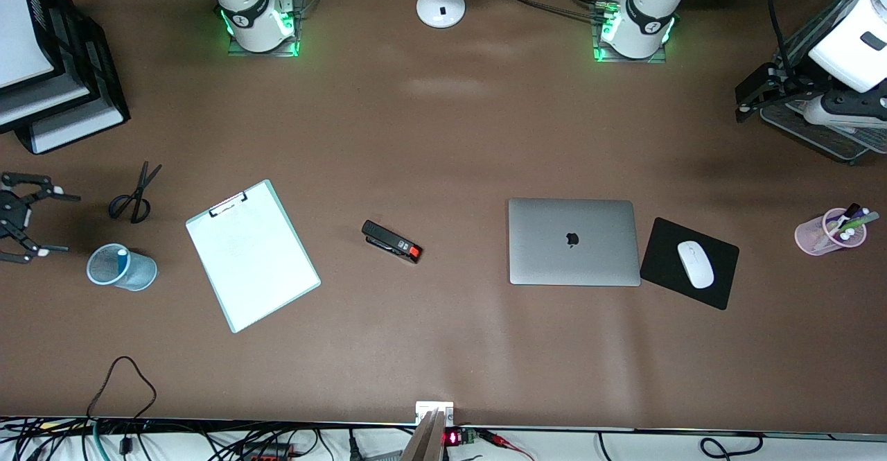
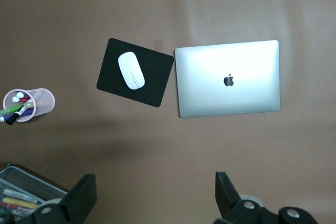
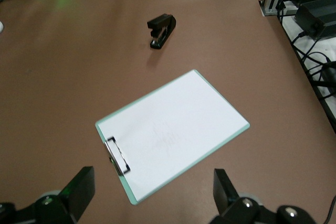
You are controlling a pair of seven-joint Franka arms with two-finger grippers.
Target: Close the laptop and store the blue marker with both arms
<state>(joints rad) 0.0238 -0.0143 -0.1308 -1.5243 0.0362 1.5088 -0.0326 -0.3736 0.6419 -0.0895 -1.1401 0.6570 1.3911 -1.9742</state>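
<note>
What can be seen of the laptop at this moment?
The laptop is a slim silver-grey rectangle with rounded corners and a dark apple logo at the centre of its lid. It looks like brushed metal. It is shut and lies flat on the brown table, toward the left arm's end, between the black stapler and the black mouse pad, which looks to meet its corner. No gripper touches it.
</note>
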